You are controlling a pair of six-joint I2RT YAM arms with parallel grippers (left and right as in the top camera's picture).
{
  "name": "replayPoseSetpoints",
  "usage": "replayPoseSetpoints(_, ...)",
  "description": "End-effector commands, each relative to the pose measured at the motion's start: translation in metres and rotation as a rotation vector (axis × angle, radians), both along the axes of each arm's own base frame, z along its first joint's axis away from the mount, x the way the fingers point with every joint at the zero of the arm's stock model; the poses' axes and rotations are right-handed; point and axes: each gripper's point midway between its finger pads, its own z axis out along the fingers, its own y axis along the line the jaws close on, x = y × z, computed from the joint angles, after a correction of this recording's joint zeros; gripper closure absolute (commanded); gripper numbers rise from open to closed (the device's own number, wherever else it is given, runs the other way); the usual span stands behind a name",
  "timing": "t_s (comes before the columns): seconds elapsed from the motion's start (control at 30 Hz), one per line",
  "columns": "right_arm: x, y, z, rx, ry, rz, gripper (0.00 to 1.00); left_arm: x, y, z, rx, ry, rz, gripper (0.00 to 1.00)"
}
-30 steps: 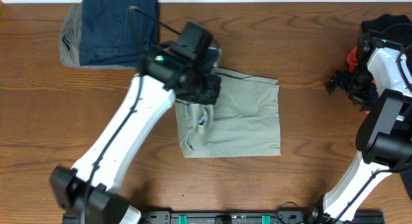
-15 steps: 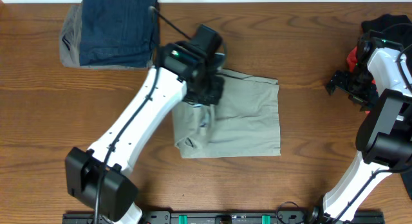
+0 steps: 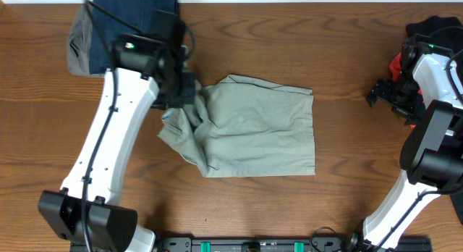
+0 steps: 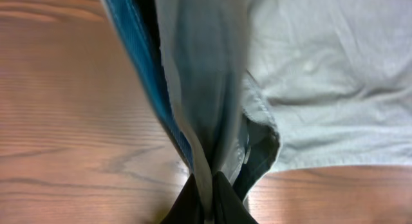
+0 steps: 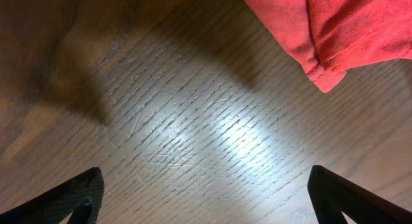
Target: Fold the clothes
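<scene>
The khaki-beige trousers point(image 3: 260, 132) lie folded in the middle of the table in the overhead view. Their left edge is bunched and pulled out to the left. My left gripper point(image 3: 181, 93) is shut on that left edge. In the left wrist view the pale cloth point(image 4: 309, 89) hangs pinched between the two dark fingers point(image 4: 207, 201). My right gripper point(image 3: 391, 93) is open and empty over bare wood at the far right; its fingertips sit wide apart in the right wrist view point(image 5: 206, 192).
Dark blue jeans point(image 3: 130, 31) on a grey garment point(image 3: 76, 49) lie at the back left, close to my left arm. A black garment point(image 3: 434, 26) and a coral-red one point(image 5: 341, 31) lie at the back right beside my right gripper.
My left gripper has moved left and slightly back with the trousers' left edge in it, dragging that edge out into a bunched flap. The right arm has not moved.
</scene>
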Motion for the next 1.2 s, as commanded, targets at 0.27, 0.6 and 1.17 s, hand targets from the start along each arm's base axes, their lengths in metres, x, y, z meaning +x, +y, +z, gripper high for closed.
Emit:
replayPoseSetpoints(0.27, 0.004, -0.004, 0.004, -0.014, -0.011, -0.002, 0.01, 0.01, 0.001, 0.064, -0.004, -0.169, -0.021, 0.94)
replayPoseSetpoints(0.6, 0.004, -0.004, 0.004, -0.014, -0.011, -0.002, 0.01, 0.006, -0.016, 0.076, 0.028, -0.213, -0.088, 0.94)
replayPoseSetpoints(1.17, 0.004, -0.004, 0.004, -0.014, -0.011, -0.002, 0.01, -0.021, -0.125, 0.063, -0.021, -0.223, -0.343, 0.94)
